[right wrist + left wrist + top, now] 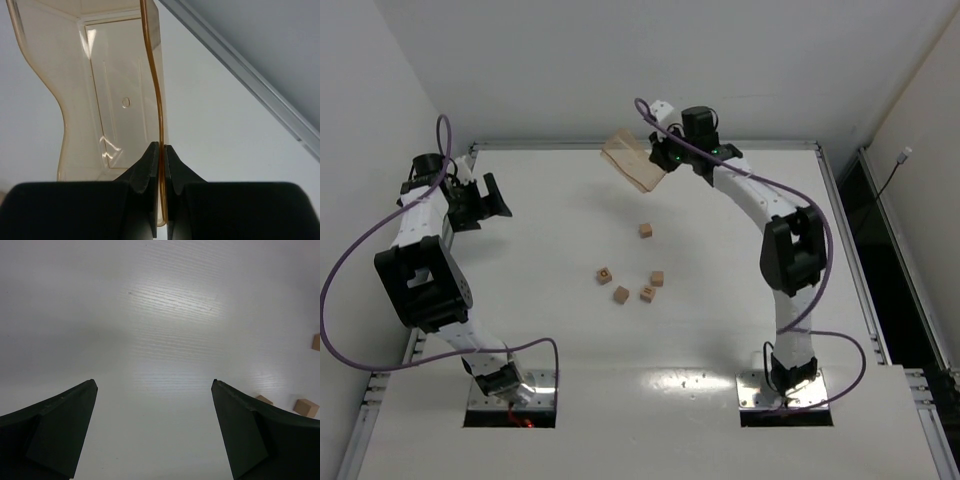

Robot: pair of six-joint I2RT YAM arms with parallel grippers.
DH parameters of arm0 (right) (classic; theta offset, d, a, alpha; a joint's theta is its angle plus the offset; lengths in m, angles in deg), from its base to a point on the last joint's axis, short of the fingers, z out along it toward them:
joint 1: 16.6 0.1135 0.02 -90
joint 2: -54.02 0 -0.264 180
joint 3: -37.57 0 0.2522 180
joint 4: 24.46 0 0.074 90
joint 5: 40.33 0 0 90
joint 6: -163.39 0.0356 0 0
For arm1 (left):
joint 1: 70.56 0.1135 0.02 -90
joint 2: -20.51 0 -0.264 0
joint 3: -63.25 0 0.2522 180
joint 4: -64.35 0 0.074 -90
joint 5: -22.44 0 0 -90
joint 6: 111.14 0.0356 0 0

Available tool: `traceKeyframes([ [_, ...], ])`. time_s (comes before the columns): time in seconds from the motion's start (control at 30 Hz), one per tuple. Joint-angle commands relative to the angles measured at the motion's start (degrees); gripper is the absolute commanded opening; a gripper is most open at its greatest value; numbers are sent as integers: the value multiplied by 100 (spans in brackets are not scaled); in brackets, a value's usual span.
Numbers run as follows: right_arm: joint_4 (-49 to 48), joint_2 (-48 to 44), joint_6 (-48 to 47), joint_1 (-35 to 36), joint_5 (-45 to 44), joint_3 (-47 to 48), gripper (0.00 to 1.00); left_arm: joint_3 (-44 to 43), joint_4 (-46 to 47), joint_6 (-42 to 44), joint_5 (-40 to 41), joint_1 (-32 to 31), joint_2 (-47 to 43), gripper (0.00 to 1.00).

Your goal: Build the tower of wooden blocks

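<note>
Several small tan wooden cubes lie loose and apart at mid-table: one farther back, then others and two more in front. No column stands. Three cubes show near the right edge of the left wrist view. My left gripper is open and empty over bare table at the far left. My right gripper is shut on the rim of a translucent tan tray, held tilted above the far table; the wall sits pinched between the fingers, and the tray looks empty.
A raised metal rail edges the far side of the white table, also seen in the right wrist view. White walls stand close on the left and back. Arm bases and purple cables sit at the near edge.
</note>
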Motion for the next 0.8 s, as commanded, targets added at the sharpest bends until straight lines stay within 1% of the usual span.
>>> traceKeyframes([
  [0.0, 407, 569, -1501, -497, 852, 809, 0, -118, 51, 23, -88, 79, 25, 97],
  [0.07, 976, 1025, -1870, -699, 1195, 1468, 0, -66, 51, 23, -88, 79, 25, 97],
  [0.1, 1110, 1028, -1942, -752, 1257, 1655, 0, -66, 51, 23, -88, 79, 77, 97],
  [0.13, 1286, 1315, -2055, -753, 1406, 1866, 0, -66, 51, 23, -88, 79, 77, 97],
  [0.2, 1794, 1598, -2319, -832, 1617, 2462, 0, -66, 51, 23, -140, 79, 77, 97],
  [0.27, 2068, 1880, -2556, -902, 1767, 2763, 0, -66, 51, 23, -140, 79, 77, 97],
  [0.3, 2305, 1950, -2662, -902, 1907, 2817, 0, -66, 51, 23, -140, 79, 77, 97],
  [0.33, 2429, 2003, -2924, -902, 1987, 2817, 0, -66, 51, 23, -140, 79, 77, 97],
  [0.4, 2614, 2082, -3119, -902, 2171, 2817, 0, -118, 51, 23, -140, 79, 77, 97],
  [0.47, 2913, 2162, -3374, -902, 2224, 2817, 0, -118, 51, 23, -88, 79, 77, 97],
  [0.6, 3212, 2293, -3603, -788, 1927, 2817, 0, -118, 51, 23, -140, 79, 77, 97],
  [0.77, 3361, 2486, -3665, -682, 1172, 2948, 0, -118, 51, -30, -193, 79, 77, 97],
])
